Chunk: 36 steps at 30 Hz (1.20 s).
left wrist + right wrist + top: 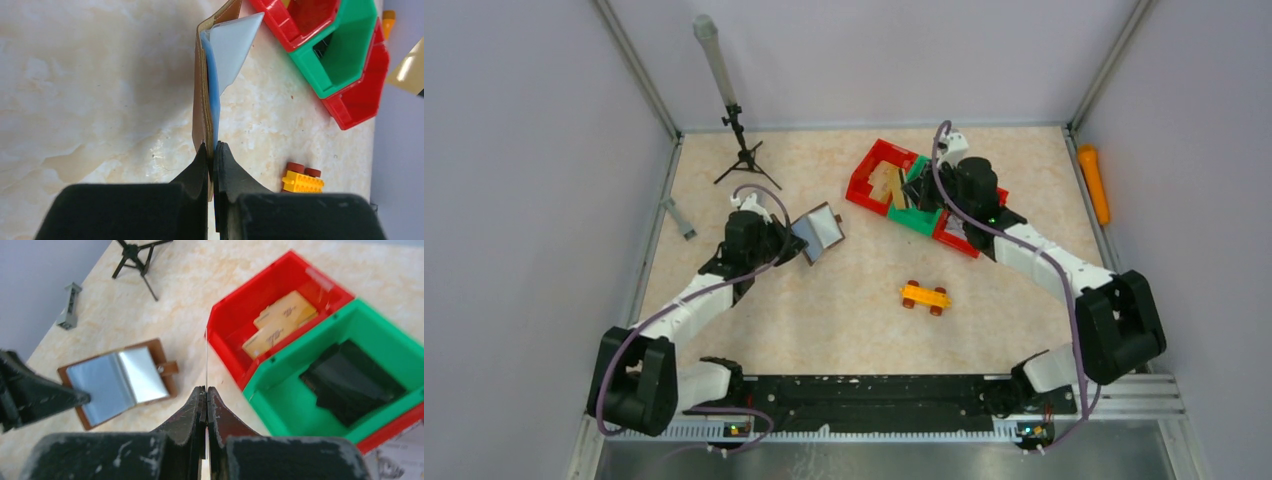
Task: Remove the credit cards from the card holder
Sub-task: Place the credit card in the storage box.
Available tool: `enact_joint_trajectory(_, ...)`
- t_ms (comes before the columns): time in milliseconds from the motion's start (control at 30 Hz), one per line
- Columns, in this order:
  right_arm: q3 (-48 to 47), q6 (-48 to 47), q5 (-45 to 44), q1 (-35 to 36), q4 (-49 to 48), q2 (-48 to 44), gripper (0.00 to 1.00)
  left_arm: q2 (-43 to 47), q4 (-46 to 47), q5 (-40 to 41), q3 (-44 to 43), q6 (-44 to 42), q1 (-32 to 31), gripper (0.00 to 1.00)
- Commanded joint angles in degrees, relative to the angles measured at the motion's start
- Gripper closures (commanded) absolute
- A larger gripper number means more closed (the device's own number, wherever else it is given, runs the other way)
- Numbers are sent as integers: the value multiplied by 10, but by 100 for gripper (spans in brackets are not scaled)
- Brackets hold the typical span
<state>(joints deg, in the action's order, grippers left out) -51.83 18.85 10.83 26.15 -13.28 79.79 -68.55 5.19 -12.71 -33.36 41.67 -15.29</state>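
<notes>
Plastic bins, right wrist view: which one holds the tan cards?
The red open-top plastic bin at the far end of the row, with two tan cards lying inside. The green bin beside it holds a black item.

Whole table (844, 310) is seen from above/behind by top cam. Card holder (819, 232) & red bin (856, 187) are shared w/ close-in wrist cams.

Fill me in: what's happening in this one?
The left gripper has its jaws shut on one edge of the card holder, holding it open. The right gripper has its jaws shut on a thin credit card, seen edge-on, near the red bin, which already holds two tan cards. The green bin beside it holds something black.
</notes>
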Motion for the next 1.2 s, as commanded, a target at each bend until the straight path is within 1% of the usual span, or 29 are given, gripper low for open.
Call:
enact_joint_trajectory(0,-123,-77,-26,3,64,79,100,24,-14,41,-21,-12,3,100)
enact_joint_trajectory(133,-223,-136,-45,9,129,158,100,25,-15,39,-21,-14,3,100)
enact_joint_trajectory(200,-249,-173,-71,18,145,184,100,27,-15,37,-22,-15,3,100)
enact_joint_trajectory(267,-262,-218,-87,27,138,205,100,28,-15,37,-22,-15,3,100)
enact_joint_trajectory(333,-279,-265,-82,32,136,224,100,26,-15,40,-22,-18,3,100)
enact_joint_trajectory(533,-331,-350,-68,34,129,268,100,9,-15,28,-30,-18,3,100)
enact_joint_trajectory(633,-324,-421,-44,42,101,278,100,2,-15,22,-32,-17,3,100)
enact_joint_trajectory(733,-310,-494,-53,52,66,287,100,-1,-15,20,-33,-15,3,100)
enact_joint_trajectory(833,-310,-519,-81,55,30,305,100,3,-12,22,-29,-15,3,100)
enact_joint_trajectory(1033,-377,-568,-118,56,76,366,100,2,-11,21,-28,-15,3,100)
enact_joint_trajectory(1167,-387,-587,-159,56,81,382,100,5,-12,22,-28,-14,3,100)
